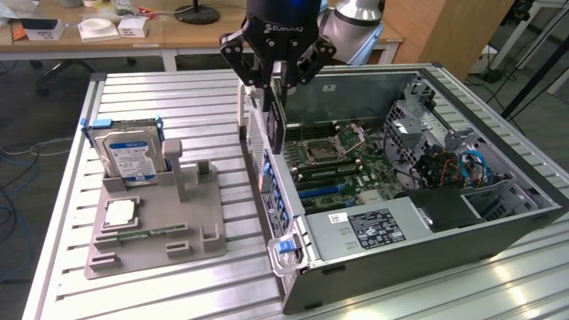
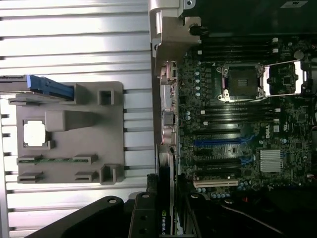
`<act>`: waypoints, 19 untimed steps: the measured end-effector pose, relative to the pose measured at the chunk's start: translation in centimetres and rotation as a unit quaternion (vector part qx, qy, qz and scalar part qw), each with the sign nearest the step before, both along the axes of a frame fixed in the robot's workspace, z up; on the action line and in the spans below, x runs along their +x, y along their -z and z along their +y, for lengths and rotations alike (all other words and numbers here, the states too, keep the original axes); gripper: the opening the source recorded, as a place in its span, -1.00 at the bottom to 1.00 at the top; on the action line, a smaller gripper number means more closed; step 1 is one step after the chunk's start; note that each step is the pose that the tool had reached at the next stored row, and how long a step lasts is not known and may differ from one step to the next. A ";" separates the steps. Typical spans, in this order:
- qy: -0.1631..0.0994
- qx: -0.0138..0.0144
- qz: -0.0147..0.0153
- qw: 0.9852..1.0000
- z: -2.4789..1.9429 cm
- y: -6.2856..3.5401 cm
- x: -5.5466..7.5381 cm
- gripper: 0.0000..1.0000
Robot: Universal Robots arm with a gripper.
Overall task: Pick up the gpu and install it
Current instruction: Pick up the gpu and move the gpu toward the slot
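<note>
- Black pincer [image 1: 277, 77] hangs over the left wall of the open computer case [image 1: 498, 227], its two fingers clamped on the upper end of the gpu [image 1: 274, 120].
- The gpu is off the tabletop [image 1: 160, 93], carried in the air. Its long axis runs up and down, from the pincer toward the case.
- The card stands on edge in the exterior view, a thin dark strip with its flat faces turned to the exterior view's left and right. Its lower end hangs below the top of the case wall.
- In the wrist view the gpu [image 2: 165, 193] is seen along its length, green lettering showing on its dark side, with the pincer [image 2: 166, 220] closed around it. It sits over the case's edge, just beside the motherboard [image 2: 237, 129] and its rows of slots.
- I cannot tell which end carries the silver bracket.
- The case lies on its side, with the motherboard facing up and a grey power supply [image 1: 374, 227] at the near end.
- On the exterior view's left a grey holder [image 1: 178, 227] rests on the tabletop. It carries an upright hard drive [image 1: 132, 150], a square processor chip [image 1: 118, 213] and a narrow memory stick [image 2: 54, 159].
</note>
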State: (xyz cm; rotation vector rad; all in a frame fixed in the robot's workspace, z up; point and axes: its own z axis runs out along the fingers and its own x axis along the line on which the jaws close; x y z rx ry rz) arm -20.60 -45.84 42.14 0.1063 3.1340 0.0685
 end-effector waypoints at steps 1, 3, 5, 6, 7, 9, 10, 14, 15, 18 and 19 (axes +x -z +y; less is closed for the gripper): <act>0.000 0.000 0.000 1.000 0.00 0.00 0.2 -0.47; -0.001 0.000 0.000 1.000 0.00 0.00 0.6 -0.47; -0.001 0.000 0.000 1.000 0.00 0.00 1.1 -0.47; -0.002 0.000 0.000 1.000 0.00 0.00 1.3 -0.47; -0.002 0.000 0.000 1.000 0.00 0.00 1.6 -0.47; -0.003 0.000 0.000 1.000 0.00 0.00 2.0 -0.47; -0.003 0.000 0.000 1.000 0.00 0.00 2.2 -0.47; -0.005 0.000 0.000 1.000 0.00 0.00 3.3 -0.47; -0.005 0.000 0.000 1.000 0.00 0.00 3.6 -0.47; -0.006 0.000 0.000 1.000 0.00 0.00 4.4 -0.47; -0.007 0.000 0.000 1.000 0.00 0.00 4.7 -0.47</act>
